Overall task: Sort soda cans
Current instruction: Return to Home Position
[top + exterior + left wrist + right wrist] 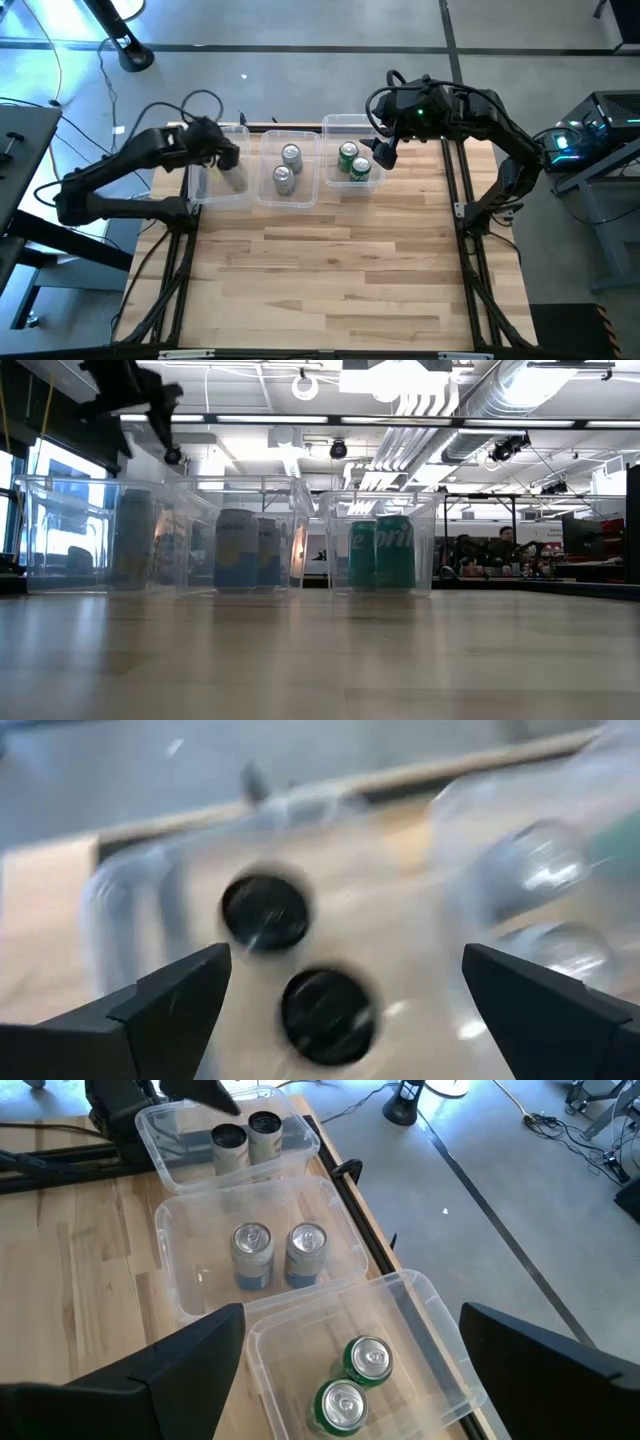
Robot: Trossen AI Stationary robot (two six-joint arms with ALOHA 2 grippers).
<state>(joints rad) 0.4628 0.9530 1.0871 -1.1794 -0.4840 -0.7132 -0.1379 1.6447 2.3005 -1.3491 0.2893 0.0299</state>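
Three clear bins stand in a row along the table's far edge. The left bin (160,1130) holds two black cans (265,912) (328,1015), upright on its floor. Two silver cans (291,155) (284,179) stand in the middle bin (262,190). Two green cans (348,153) (361,169) stand in the right bin (330,125). My left gripper (346,960) (228,160) hovers open above the black cans, its fingers spread wide and clear of them. My right gripper (352,1315) (383,155) hangs open above the right bin's right rim.
The bare wooden tabletop (320,270) stretches from the bins to the near edge. Black frame rails (470,260) run along both sides of the table. Beyond the far edge are the floor, cables and a lamp base (130,55).
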